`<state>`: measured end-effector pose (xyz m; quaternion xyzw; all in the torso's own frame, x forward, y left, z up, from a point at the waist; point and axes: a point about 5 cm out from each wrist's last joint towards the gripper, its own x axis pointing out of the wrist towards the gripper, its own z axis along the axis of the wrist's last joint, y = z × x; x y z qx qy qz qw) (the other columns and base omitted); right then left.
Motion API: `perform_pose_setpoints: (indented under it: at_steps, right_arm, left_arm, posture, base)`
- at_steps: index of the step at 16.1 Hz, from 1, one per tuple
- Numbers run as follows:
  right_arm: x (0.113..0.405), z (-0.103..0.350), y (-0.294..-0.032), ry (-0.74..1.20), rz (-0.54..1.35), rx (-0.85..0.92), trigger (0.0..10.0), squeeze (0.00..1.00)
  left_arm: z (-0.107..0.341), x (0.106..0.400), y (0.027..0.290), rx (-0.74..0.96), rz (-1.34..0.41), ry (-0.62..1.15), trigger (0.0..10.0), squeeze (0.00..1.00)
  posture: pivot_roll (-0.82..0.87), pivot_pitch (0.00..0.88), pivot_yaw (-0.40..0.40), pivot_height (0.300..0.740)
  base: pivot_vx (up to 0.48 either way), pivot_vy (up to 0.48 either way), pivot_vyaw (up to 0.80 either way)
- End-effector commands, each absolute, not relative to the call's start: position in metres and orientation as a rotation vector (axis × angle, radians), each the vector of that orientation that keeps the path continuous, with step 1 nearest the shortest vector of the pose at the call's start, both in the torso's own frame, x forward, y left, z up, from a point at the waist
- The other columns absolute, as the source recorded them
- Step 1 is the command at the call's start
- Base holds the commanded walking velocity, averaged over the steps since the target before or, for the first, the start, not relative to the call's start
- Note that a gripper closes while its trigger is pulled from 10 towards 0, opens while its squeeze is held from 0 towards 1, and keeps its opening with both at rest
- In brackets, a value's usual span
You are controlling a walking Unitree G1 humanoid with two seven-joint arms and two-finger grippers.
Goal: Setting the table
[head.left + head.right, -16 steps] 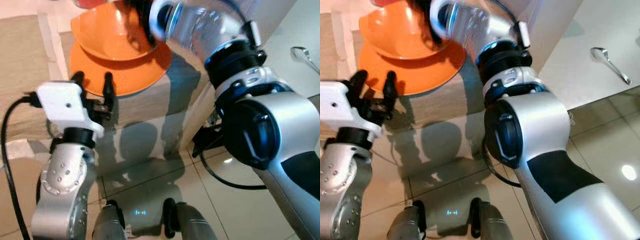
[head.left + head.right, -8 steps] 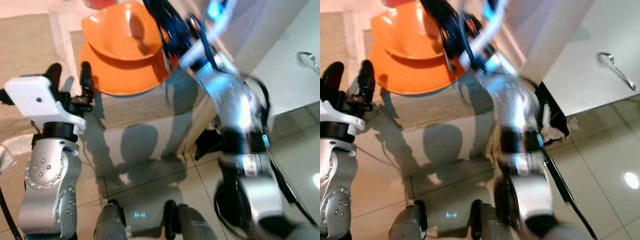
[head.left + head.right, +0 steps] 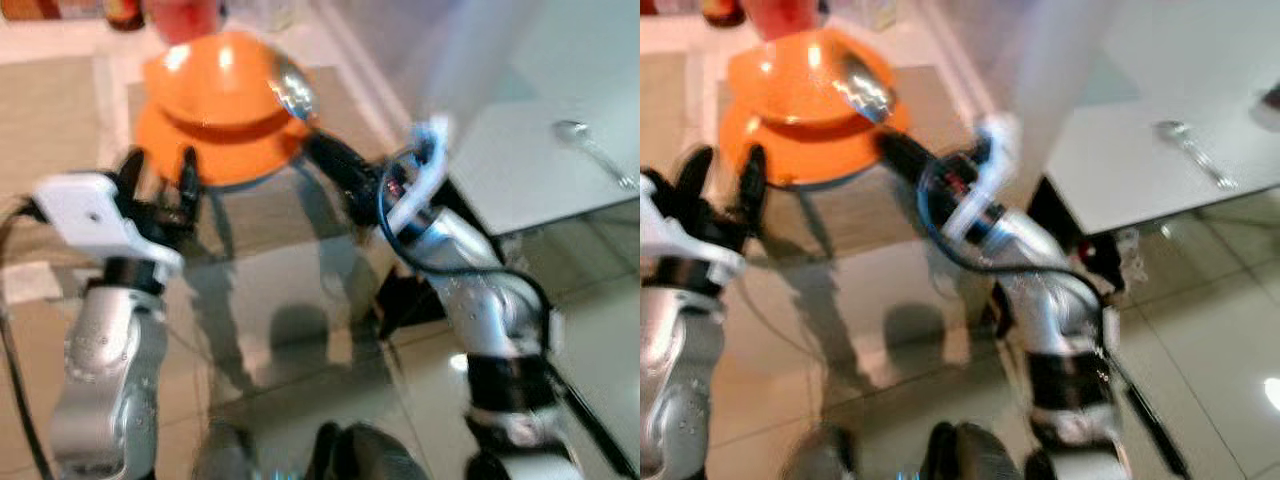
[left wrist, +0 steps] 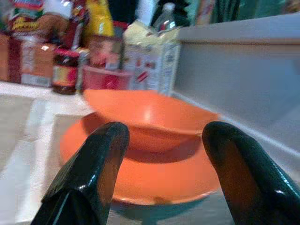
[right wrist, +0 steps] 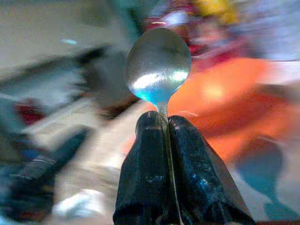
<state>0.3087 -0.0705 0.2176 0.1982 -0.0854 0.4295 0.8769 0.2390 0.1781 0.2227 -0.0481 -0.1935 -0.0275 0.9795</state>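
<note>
An orange bowl (image 3: 222,78) sits on an orange plate (image 3: 215,150) on the table's beige placemat. My right gripper (image 5: 164,123) is shut on a metal spoon (image 5: 158,63), its bowl end sticking out past the fingertips. In the eye views that spoon (image 3: 291,90) hangs at the bowl's right rim, held by my right gripper (image 3: 322,152). My left gripper (image 3: 160,170) stands open just in front of the plate, its fingers (image 4: 101,154) framing bowl and plate. A second spoon (image 3: 592,150) lies on the white surface at the right.
Jars, boxes and a bottle (image 4: 65,70) stand behind the bowl. A red cup (image 3: 185,18) is at the bowl's far side. The white tabletop (image 3: 1180,140) lies to the right, glossy tiled floor (image 3: 300,340) below. The picture is blurred.
My right arm has drawn back out of the bowl and now holds a spoon by the bowl's right rim. The left gripper stays open before the plate. The camera shifted.
</note>
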Motion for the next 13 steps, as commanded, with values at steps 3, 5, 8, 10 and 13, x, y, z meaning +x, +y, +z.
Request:
perform_pose_setpoints:
  at_steps: [3, 5, 8, 10, 13]
  right_arm:
    - [0.304, 0.208, -0.070, -0.216, 0.734, 0.228, 10.0, 0.00]
    - [0.303, 0.205, -0.070, -0.215, 0.726, 0.211, 10.0, 0.00]
    - [0.307, 0.193, -0.073, -0.195, 0.701, 0.183, 10.0, 0.00]
    - [0.307, 0.186, -0.073, -0.181, 0.708, 0.174, 10.0, 0.00]
    - [0.305, 0.178, -0.069, -0.163, 0.718, 0.162, 10.0, 0.00]
  left_arm:
    - [0.200, 0.233, 0.179, -0.121, -0.069, -0.328, 10.0, 0.00]
    - [0.197, 0.233, 0.179, -0.133, -0.070, -0.324, 10.0, 0.00]
    - [0.172, 0.238, 0.171, -0.145, -0.096, -0.260, 10.0, 0.00]
    - [0.160, 0.238, 0.165, -0.160, -0.110, -0.222, 10.0, 0.00]
    - [0.149, 0.237, 0.162, -0.167, -0.110, -0.199, 10.0, 0.00]
  posture:
    - [-0.03, 0.109, -0.034, 0.740]
    - [-0.03, 0.098, -0.030, 0.740]
    - [-0.04, 0.073, -0.027, 0.740]
    - [-0.05, 0.062, -0.031, 0.740]
    - [-0.05, 0.051, -0.038, 0.740]
  base:
    - [0.000, -0.458, 0.00]
    - [0.000, -0.458, 0.00]
    - [0.000, -0.458, 0.00]
    - [0.000, -0.458, 0.00]
    - [0.000, -0.458, 0.00]
